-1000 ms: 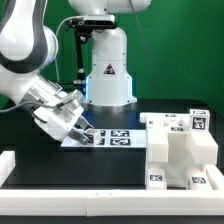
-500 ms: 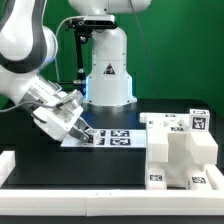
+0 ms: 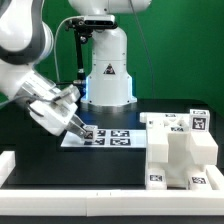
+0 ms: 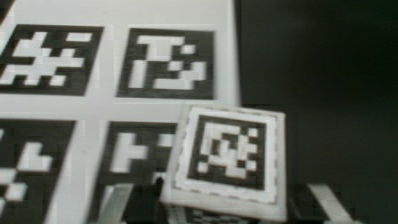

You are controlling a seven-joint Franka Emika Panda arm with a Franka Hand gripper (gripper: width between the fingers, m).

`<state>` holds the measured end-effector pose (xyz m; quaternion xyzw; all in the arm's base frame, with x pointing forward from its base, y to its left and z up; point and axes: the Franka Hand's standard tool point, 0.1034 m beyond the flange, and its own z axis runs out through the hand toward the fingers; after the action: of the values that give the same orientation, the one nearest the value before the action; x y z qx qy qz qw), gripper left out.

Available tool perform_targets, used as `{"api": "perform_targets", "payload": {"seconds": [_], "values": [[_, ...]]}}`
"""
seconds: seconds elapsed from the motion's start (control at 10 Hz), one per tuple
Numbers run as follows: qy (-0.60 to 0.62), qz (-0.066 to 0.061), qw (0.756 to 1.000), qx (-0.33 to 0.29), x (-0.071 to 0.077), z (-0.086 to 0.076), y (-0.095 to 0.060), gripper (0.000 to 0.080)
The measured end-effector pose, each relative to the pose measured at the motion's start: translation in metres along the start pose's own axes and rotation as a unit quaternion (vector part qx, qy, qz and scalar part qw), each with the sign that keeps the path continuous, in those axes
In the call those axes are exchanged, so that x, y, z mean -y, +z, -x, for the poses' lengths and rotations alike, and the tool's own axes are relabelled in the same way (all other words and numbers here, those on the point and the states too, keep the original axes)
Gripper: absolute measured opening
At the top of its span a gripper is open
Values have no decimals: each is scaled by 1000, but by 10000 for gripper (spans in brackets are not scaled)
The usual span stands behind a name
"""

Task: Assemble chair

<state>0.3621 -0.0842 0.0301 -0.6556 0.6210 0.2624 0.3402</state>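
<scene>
In the exterior view my gripper (image 3: 80, 126) hangs tilted over the near-left corner of the marker board (image 3: 112, 136), and what it holds shows at the fingertips. The wrist view shows a small white chair part (image 4: 228, 152) with a square tag on its face, sitting between my two fingers (image 4: 121, 203). The jaws are shut on its sides, with the marker board (image 4: 107, 70) behind it. The partly built chair (image 3: 178, 152), a stepped white block structure carrying tags, stands on the exterior view's right, well apart from the gripper.
A low white border rail (image 3: 90, 205) runs along the front of the black table, and another piece (image 3: 5, 165) lies at the exterior view's left. The robot's white base (image 3: 108, 70) stands behind the marker board.
The jaws have closed from wide open onto the small tagged part. The hand has since risen a little.
</scene>
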Motion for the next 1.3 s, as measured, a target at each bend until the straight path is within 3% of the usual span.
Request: {"api": "perform_targets", "payload": {"seconds": [0.2,0.4,0.6,0.7,0.8,0.9,1.0,1.2,1.3], "values": [[-45,19,999,3,14,26,-16,279],[-81,43,996,3,28,59,-23,281],[-85,40,993,-67,31,47,-22,281],[-96,41,991,-86,33,51,-22,281],[-116,69,983,-126,43,51,-30,281],[-148,88,973,-153,69,70,-38,281],[-183,91,961,-188,94,91,-39,281],[-217,87,941,-246,122,124,-27,281],[-217,69,931,-287,121,117,-29,281]]}}
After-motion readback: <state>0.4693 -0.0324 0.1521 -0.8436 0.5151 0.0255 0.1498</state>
